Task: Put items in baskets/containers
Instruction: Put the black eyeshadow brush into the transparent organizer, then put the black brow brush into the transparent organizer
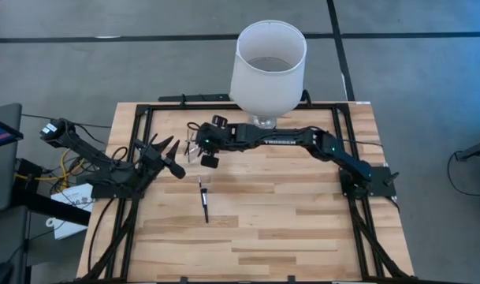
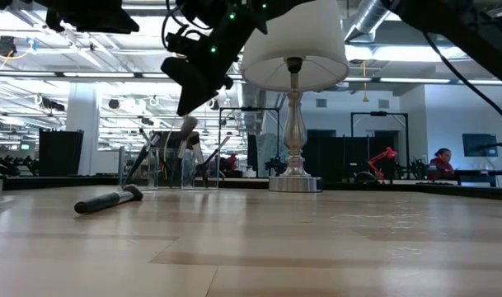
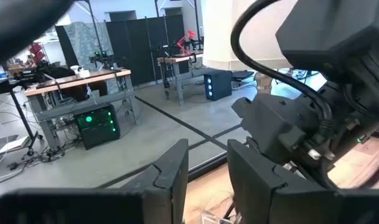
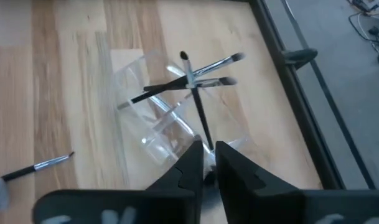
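Brushes (image 4: 189, 81) stood crossed in clear case (image 4: 155, 127) near table's far edge; one more brush (image 1: 203, 199) lay mid-table. R gripper (image 4: 205, 163) hovered over case, fingers pinching a dark brush handle — drop-in step. Next likely: release, then fetch the stray. L gripper (image 1: 167, 156) waited nearby, part open, empty.

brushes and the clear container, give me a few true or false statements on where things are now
1. One brush lies on the table, outside the clear container. True.
2. The clear container is empty. False: several brushes stand crossed in it.
3. The right gripper hangs over the container. True.
4. The lamp lies tipped over. False: it stands upright at the table's far edge.
5. The left gripper holds a brush. False: nothing shows between its fingers.
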